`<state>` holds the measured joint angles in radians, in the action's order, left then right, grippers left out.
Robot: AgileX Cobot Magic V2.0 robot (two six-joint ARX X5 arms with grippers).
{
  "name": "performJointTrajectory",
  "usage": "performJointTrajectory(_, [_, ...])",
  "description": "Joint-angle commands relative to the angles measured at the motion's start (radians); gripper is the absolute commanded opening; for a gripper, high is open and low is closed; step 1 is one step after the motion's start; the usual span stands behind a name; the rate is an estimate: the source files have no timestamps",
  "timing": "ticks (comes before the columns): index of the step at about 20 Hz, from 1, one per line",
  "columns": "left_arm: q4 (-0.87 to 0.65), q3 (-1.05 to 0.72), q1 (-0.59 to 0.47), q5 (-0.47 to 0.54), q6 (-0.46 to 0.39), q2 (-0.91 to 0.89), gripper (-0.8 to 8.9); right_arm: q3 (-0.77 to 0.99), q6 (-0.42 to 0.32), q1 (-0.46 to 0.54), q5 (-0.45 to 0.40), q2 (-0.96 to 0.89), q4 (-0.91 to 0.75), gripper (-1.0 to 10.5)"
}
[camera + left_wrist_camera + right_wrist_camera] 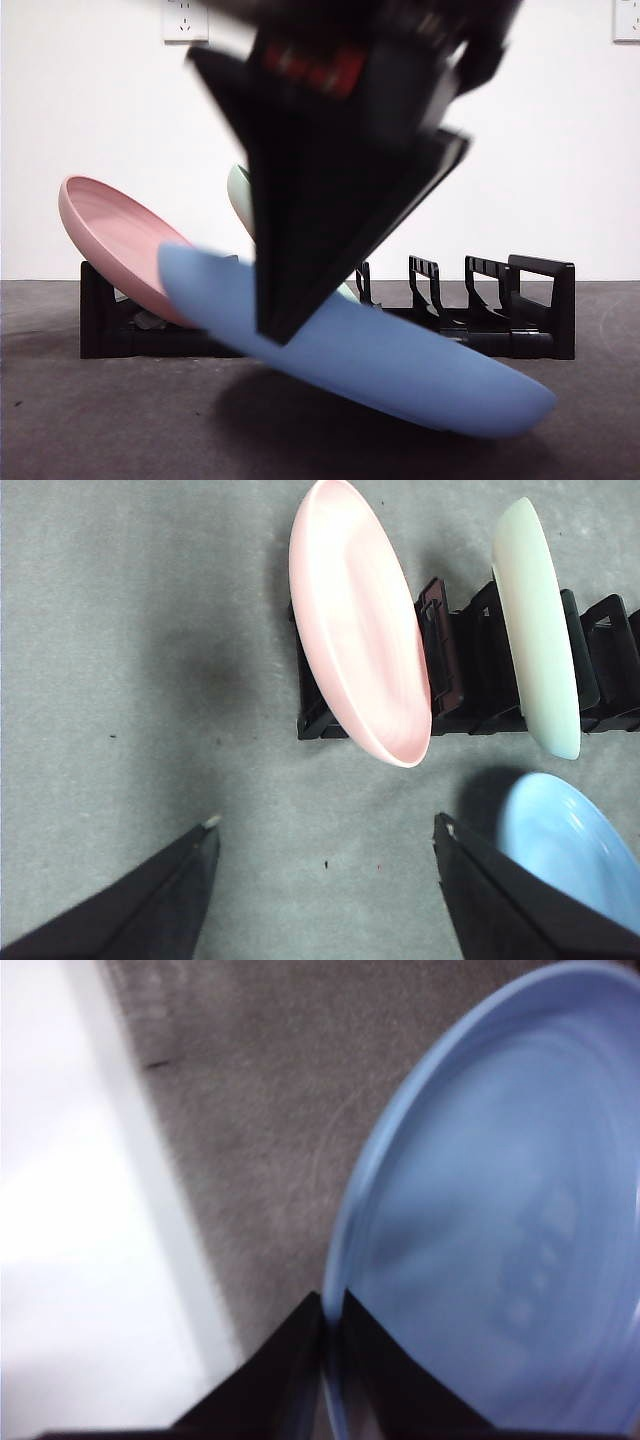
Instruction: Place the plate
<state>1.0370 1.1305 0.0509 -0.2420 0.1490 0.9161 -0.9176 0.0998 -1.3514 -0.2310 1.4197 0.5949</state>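
My right gripper (275,335) comes down from above and is shut on the rim of a blue plate (400,365). The plate hangs tilted just in front of the black rack (540,300), with its low edge close to the table. In the right wrist view the jaws (333,1305) pinch the blue plate's (500,1260) rim. A pink plate (110,235) leans in the rack's left end, and a pale green plate (240,200) stands behind the gripper. My left gripper (327,825) is open and empty above the table, short of the pink plate (355,630), green plate (535,630) and blue plate (570,840).
The rack's (470,680) right-hand slots (480,285) hold nothing. The table is grey felt (150,680). A white wall with two sockets (185,20) stands behind.
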Motion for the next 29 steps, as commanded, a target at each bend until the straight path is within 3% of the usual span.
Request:
performJointTrajectory(1, [-0.005, 0.025, 0.003, -0.006, -0.003, 0.006, 3.43, -0.005, -0.045, 0.003, -0.001, 0.048, -0.049, 0.2])
performJointTrajectory(4, [-0.005, 0.025, 0.003, -0.006, -0.003, 0.006, 3.43, -0.005, -0.063, 0.030, 0.026, 0.093, -0.076, 0.2])
performJointTrajectory(8, [-0.005, 0.025, 0.003, -0.006, -0.007, 0.006, 3.43, -0.006, -0.042, 0.048, 0.082, 0.115, -0.089, 2.1])
performJointTrajectory(11, [-0.005, 0.025, 0.003, -0.006, -0.006, 0.006, 3.43, -0.058, 0.047, 0.052, 0.149, 0.097, -0.087, 2.2])
performJointTrajectory(14, [-0.006, 0.025, 0.007, -0.010, 0.002, 0.006, 3.43, -0.158, 0.089, 0.064, 0.190, 0.027, -0.058, 2.2])
performJointTrajectory(17, [-0.047, 0.027, 0.021, -0.020, 0.070, 0.020, 3.44, -0.263, 0.191, 0.117, 0.233, -0.064, 0.099, 2.2])
performJointTrajectory(21, [-0.114, 0.053, 0.071, -0.043, 0.124, 0.122, 3.44, -0.382, 0.241, 0.181, 0.224, -0.171, 0.336, 2.2])
performJointTrajectory(26, [-0.155, 0.149, 0.114, -0.032, 0.126, 0.338, 3.43, -0.425, 0.262, 0.221, 0.140, -0.280, 0.354, 2.2])
performJointTrajectory(29, [-0.167, 0.229, 0.116, 0.043, 0.096, 0.465, 3.43, -0.425, 0.268, 0.230, 0.110, -0.312, 0.362, 2.2])
